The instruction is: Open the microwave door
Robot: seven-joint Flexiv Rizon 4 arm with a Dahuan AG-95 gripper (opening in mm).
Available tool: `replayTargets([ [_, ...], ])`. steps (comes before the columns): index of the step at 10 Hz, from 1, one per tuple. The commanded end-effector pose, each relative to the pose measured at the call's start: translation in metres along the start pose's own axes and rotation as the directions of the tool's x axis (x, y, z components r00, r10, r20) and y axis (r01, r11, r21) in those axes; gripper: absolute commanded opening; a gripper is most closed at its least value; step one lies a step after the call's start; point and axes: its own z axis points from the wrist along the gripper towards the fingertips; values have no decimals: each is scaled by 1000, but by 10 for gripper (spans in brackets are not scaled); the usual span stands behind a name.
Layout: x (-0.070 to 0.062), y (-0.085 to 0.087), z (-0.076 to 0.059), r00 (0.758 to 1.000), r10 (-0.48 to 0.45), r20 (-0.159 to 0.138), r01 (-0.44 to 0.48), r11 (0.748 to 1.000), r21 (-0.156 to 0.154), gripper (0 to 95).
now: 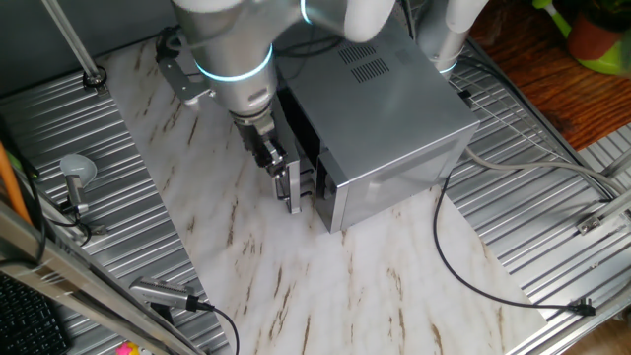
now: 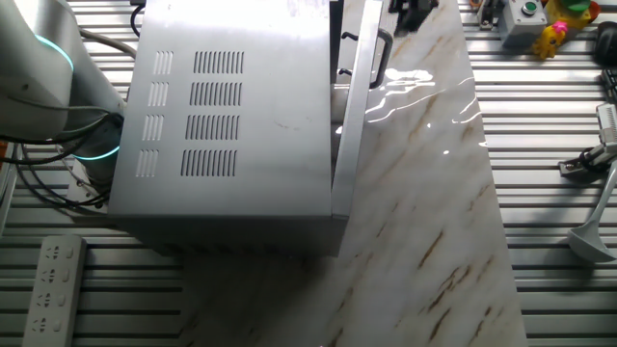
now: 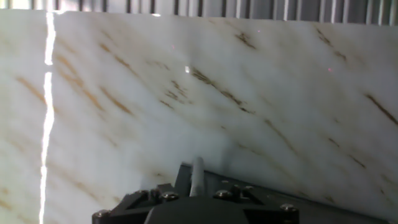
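Observation:
The silver-grey microwave (image 1: 394, 138) stands on the marble table. The microwave door (image 1: 294, 189) stands slightly ajar at the box's left front. In the other fixed view the door (image 2: 352, 106) angles away from the box at its far end, with the bar handle (image 2: 383, 58) on it. My gripper (image 1: 276, 166) hangs down at the door's free edge, shut on the handle. In the hand view the silver bar (image 3: 197, 177) sits between the dark fingers, above the marble. In the other fixed view only a dark part of the gripper (image 2: 410, 10) shows at the top.
A black cable (image 1: 463, 266) loops over the marble table (image 1: 325, 286) in front of the microwave. A power strip (image 2: 56, 289) lies beside the box. Tools (image 1: 74, 182) lie on the slatted metal at the left. A button box and toys (image 2: 540, 24) stand at the far corner.

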Motion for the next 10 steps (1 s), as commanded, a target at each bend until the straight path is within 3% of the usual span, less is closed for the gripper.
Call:
replayTargets([
  [1,9,7,-18,1000,-7,-30,9,998,54,0],
  [3,17,9,-29,999,-15,-46,18,997,71,0],
  [5,28,5,-32,998,-2,-55,5,998,66,0],
  [6,34,5,-30,999,4,-53,-1,998,62,0],
  [9,71,1,-8,998,35,-47,-33,998,49,0],
  [10,77,1,-3,998,39,-47,-37,999,39,0],
])
